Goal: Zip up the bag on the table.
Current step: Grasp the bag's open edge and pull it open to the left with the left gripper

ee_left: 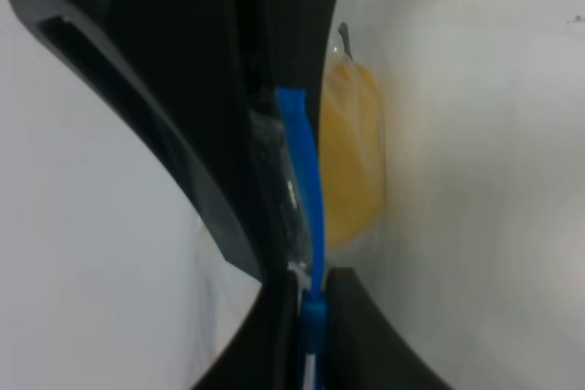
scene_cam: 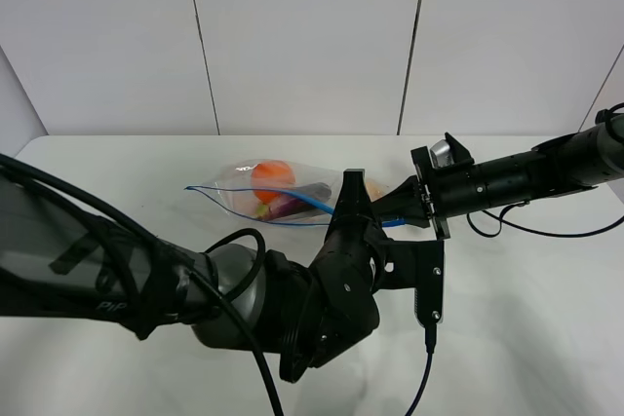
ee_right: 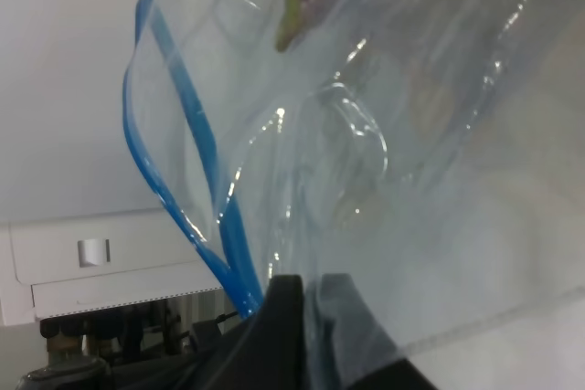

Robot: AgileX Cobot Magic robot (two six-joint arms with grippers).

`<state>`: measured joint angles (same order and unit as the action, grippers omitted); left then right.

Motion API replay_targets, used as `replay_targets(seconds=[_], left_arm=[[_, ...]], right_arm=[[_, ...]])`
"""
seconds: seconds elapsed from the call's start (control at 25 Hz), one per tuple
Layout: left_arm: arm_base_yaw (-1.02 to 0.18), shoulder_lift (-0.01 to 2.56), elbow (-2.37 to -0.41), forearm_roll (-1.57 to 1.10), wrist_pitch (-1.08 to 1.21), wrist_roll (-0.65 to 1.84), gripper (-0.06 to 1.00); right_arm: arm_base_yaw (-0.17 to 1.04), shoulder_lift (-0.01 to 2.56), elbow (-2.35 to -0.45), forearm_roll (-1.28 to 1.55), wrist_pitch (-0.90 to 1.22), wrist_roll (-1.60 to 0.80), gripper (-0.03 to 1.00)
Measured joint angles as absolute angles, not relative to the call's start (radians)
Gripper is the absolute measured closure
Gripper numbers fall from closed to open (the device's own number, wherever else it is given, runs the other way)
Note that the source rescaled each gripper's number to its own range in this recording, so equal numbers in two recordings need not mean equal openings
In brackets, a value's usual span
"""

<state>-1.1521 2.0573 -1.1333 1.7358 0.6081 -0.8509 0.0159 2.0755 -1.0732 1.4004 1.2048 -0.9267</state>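
Left tool (ee_left: 311,321) is recorded closed on the blue zipper strip (ee_left: 307,171) of the clear bag (scene_cam: 244,197), right tool (ee_right: 313,326) is clamped shut on the bag's edge just beside it, and the bag, with an orange (scene_cam: 273,174) inside, is located on the table (scene_cam: 526,319) toward its far side.

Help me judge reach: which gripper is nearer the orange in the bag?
Right. The left gripper pinches the blue zipper strip farther from the orange; the right gripper clamps the bag at its end, nearer the orange than the left one.
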Motion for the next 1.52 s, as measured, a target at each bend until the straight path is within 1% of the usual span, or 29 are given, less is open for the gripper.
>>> replay_targets(seconds=[0.28, 0.6, 0.8, 1.04, 1.28, 1.52], left_arm=[[-1.152, 2.057, -1.133, 1.736, 0.608, -0.817, 0.94], [-1.152, 2.057, -1.133, 1.758, 0.619, -0.795, 0.94], [-1.141, 2.055, -1.114, 1.743, 0.652, -0.739, 0.94], [-1.08, 1.994, -1.027, 1.715, 0.663, -0.708, 0.94], [-0.986, 1.903, -0.93, 1.715, 0.66, -0.702, 0.94], [-0.918, 1.872, -0.875, 1.712, 0.661, -0.685, 0.94]], right_arm=[[0.015, 2.076, -1.073, 1.4, 1.205, -0.93, 0.97], [-0.044, 2.076, -1.073, 1.364, 1.242, -0.929, 0.97], [-0.053, 2.075, -1.073, 1.344, 1.237, -0.929, 0.97], [-0.054, 2.075, -1.073, 1.344, 1.227, -0.929, 0.97], [-0.054, 2.075, -1.073, 1.348, 1.227, -0.929, 0.97], [-0.054, 2.075, -1.073, 1.349, 1.227, -0.929, 0.97]])
